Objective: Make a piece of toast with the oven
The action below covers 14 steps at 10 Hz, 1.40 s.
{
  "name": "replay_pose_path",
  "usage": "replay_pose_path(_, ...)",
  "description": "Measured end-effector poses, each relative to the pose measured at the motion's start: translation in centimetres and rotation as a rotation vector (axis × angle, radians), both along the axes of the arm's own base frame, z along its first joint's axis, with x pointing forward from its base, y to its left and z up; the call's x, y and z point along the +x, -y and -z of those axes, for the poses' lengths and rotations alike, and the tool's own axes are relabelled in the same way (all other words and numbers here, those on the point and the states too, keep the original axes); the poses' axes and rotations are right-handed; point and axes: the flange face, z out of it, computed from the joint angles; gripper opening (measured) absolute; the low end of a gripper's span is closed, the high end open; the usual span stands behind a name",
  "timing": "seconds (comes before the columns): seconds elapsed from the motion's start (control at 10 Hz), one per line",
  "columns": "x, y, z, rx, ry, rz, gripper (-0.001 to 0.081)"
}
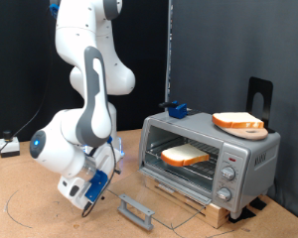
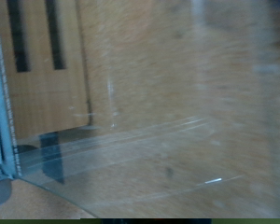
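We see the toast (image 1: 185, 155) lying flat on the rack inside the oven (image 1: 243, 159), its long side running left to right. The door (image 1: 137, 209) hangs open and down. The gripper (image 1: 92, 193) is low, left of the door; whether its fingers are apart we cannot tell.

The oven (image 1: 211, 159) stands on the counter (image 1: 30, 203) at the exterior view's right, on a wooden board (image 1: 204, 210). Its door (image 1: 139, 209) lies folded down flat in front of it, toward the exterior view's left. The piece of toast (image 1: 185, 156) rests on the rack inside the oven. A second slice on a disc (image 1: 238, 124) sits on the oven's top. The claw (image 1: 92, 195) hangs low over the counter, just left of the door.
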Motion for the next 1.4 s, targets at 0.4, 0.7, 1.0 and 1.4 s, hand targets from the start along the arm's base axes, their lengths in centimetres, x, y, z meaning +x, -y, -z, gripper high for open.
replay_pose_path(0.4, -0.9, -2.6, -1.7, 0.136, 0.04, -0.031, 0.0809)
replay_pose_path(0.7, -1.7, -1.8, -5.4, 0.303, 0.059, -0.052, 0.0809)
replay_pose_path(1.0, -2.2, -1.9, -8.7, 0.336, 0.086, -0.08, 0.0809)
replay_pose_path(1.4, -3.5, -3.8, -12.3, 0.338, 0.125, -0.141, 0.0809)
